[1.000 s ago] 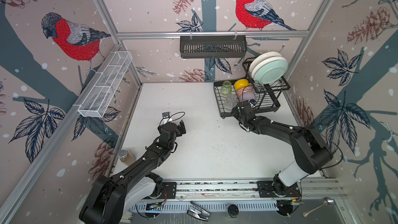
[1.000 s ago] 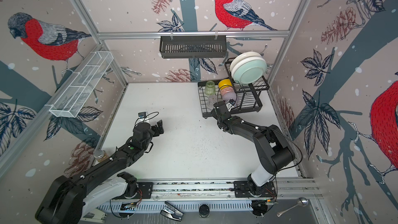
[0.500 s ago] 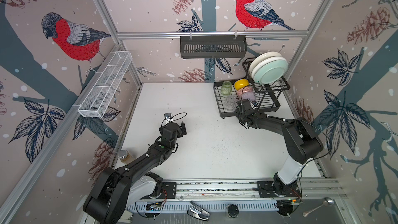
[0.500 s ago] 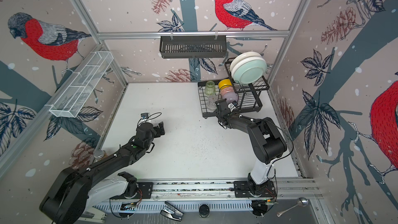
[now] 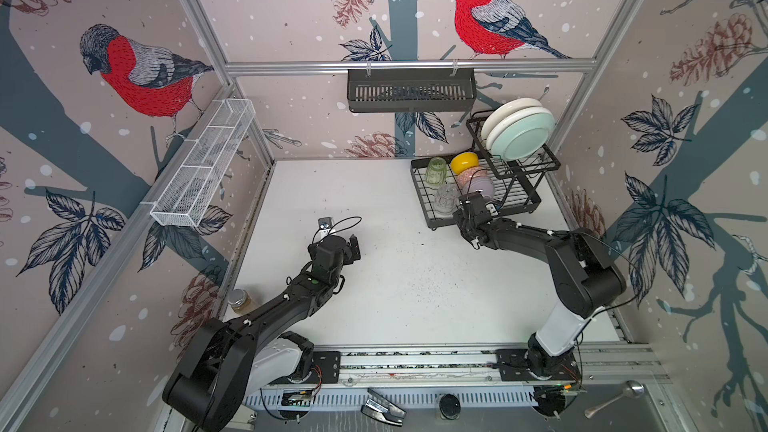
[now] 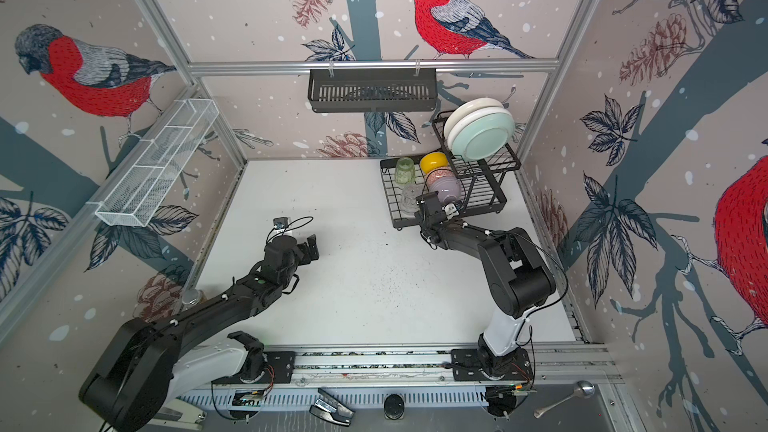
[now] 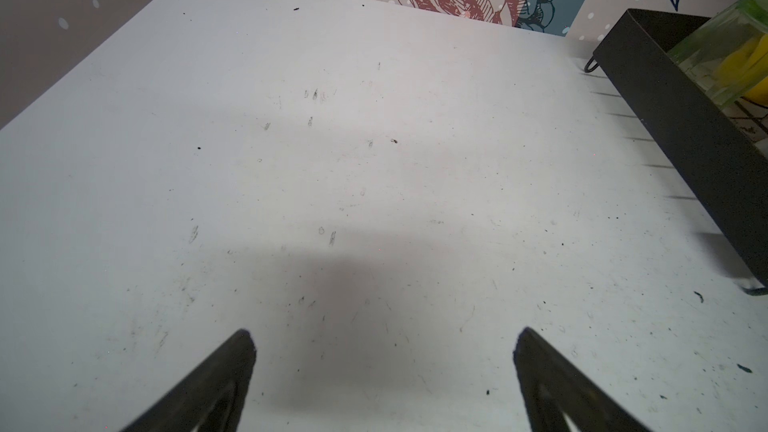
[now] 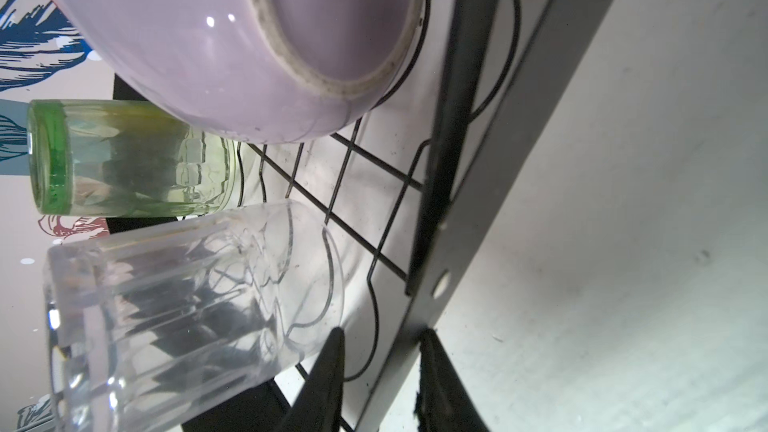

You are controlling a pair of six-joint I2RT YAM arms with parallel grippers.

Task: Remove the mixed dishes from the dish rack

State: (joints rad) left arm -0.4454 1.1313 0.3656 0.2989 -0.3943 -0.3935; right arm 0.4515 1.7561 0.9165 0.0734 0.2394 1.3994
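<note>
In the rack (image 5: 419,191), all dishes (image 5: 523,135) wait. My right end effector (image 8: 380,332) is round its rim (image 8: 436,184); can't tell if it grips.

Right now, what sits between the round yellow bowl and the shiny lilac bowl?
A round pink-patterned bowl sits between the yellow bowl and the lilac bowl, in both top views.
</note>
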